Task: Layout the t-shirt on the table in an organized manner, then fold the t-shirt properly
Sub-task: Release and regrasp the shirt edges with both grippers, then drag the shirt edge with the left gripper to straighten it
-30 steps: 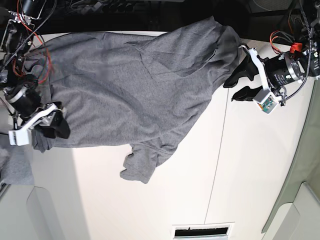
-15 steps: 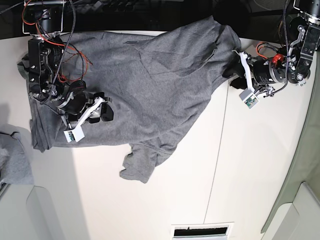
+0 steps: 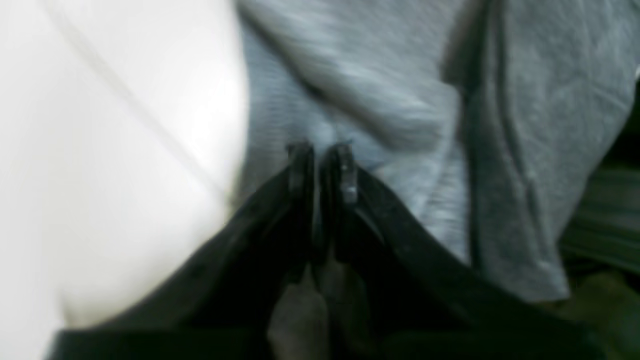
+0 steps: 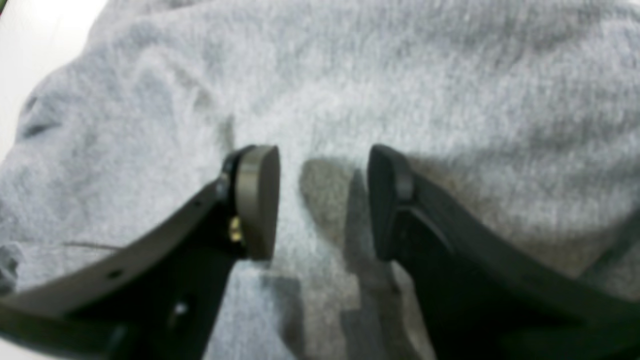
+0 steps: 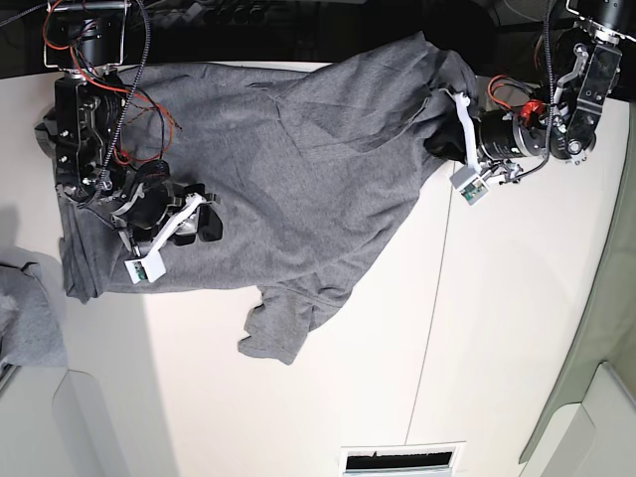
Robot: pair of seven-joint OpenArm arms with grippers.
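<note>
White surface (image 5: 497,348) carried my rumpled t-shirt (image 5: 288,179); left tool (image 3: 320,155) pinched its edge shut, right tool (image 4: 322,200) gaped over its cloth, empty. I feared one-sided pulling would bunch it.

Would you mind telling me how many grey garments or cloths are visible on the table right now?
2. The t-shirt lies spread across the table between both arms; a smaller grey cloth sits at the base view's left edge, cut off by the frame, so more may be hidden.
</note>
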